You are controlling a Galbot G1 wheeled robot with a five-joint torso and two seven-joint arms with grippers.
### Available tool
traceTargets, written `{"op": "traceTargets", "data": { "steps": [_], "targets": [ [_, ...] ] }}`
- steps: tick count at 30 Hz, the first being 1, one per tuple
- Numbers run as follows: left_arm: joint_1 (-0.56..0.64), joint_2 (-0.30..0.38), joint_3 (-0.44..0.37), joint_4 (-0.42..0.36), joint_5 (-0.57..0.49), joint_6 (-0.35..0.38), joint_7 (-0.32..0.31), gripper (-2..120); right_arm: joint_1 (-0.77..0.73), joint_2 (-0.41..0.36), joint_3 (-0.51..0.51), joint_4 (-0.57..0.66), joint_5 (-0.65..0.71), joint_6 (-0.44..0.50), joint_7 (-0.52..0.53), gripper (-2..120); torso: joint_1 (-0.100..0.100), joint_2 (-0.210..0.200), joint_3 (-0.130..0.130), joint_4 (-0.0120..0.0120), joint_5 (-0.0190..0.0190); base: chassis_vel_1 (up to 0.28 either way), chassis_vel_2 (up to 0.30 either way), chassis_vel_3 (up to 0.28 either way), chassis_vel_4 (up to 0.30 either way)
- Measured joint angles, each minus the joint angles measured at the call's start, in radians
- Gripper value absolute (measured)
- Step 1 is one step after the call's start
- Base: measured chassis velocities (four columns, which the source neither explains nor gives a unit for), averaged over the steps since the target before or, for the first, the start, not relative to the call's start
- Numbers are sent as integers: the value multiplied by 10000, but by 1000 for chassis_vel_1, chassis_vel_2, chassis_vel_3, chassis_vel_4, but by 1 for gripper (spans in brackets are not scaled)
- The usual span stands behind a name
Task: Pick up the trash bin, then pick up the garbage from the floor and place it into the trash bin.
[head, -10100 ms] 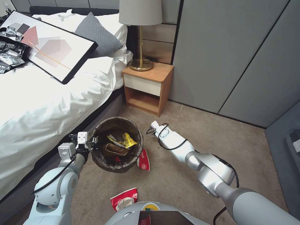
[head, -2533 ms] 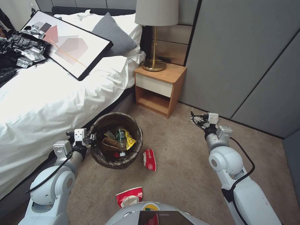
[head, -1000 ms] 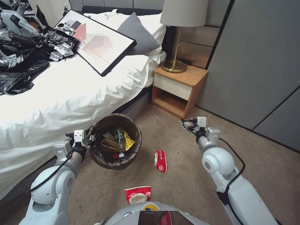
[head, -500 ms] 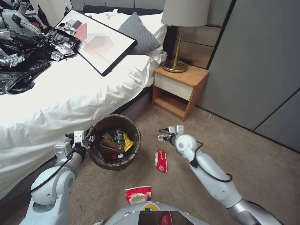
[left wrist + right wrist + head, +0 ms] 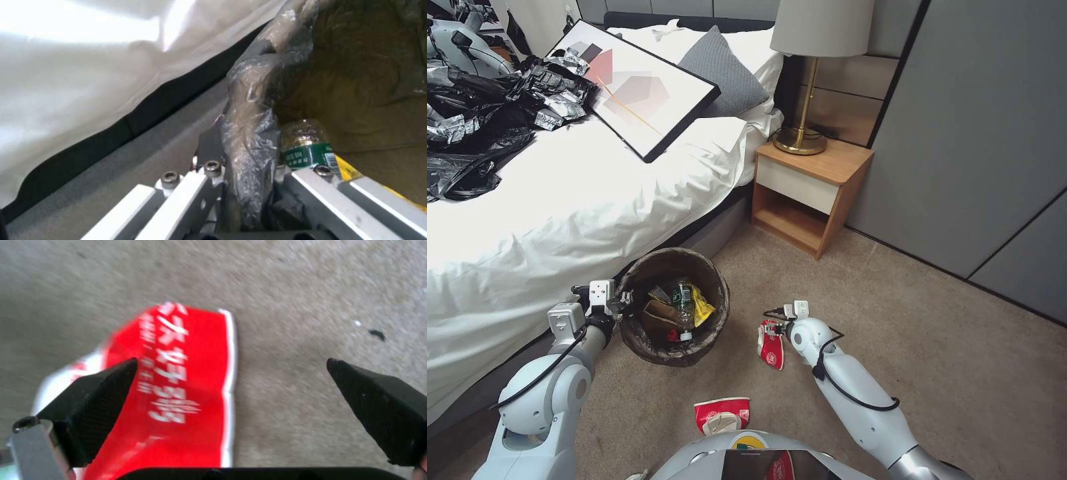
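The trash bin (image 5: 675,308), lined with a dark brown bag, hangs beside the bed with my left gripper (image 5: 622,304) shut on its bag-covered rim (image 5: 249,140). Inside lie a green-labelled bottle (image 5: 307,146), yellow wrappers and a tan bag. A crushed red-and-white paper bowl (image 5: 772,347) lies on the carpet right of the bin; my right gripper (image 5: 775,329) hovers just over it, open, its black fingertips (image 5: 95,386) straddling the bowl (image 5: 178,380). A second crushed red bowl (image 5: 721,414) lies nearer my base.
The white bed (image 5: 560,200) with a framed picture (image 5: 640,87) and a heap of black-silver plastic (image 5: 480,127) stands left. A wooden nightstand (image 5: 807,193) with a lamp (image 5: 814,73) stands ahead, grey wardrobe doors (image 5: 974,133) to the right. Open carpet (image 5: 947,360) lies at right.
My right arm has swung in from the right and dropped down over the red bowl beside the bin. The left gripper keeps its hold on the bin.
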Motion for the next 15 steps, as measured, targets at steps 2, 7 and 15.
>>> {"op": "traceTargets", "data": {
  "steps": [2,7,15],
  "targets": [
    [-11,1,2,13,5,0,13,0,-92,34,31,-111,-202,3,-77,100,0,0,0,0,0,0,0,0,0],
    [-16,5,4,21,6,0,20,0,-148,59,34,-152,-316,4,-160,100,0,0,0,0,0,0,0,0,0],
    [-28,17,12,35,8,0,25,0,-232,108,15,-186,-496,7,-318,100,0,0,0,0,0,0,0,0,0]
  ]
}}
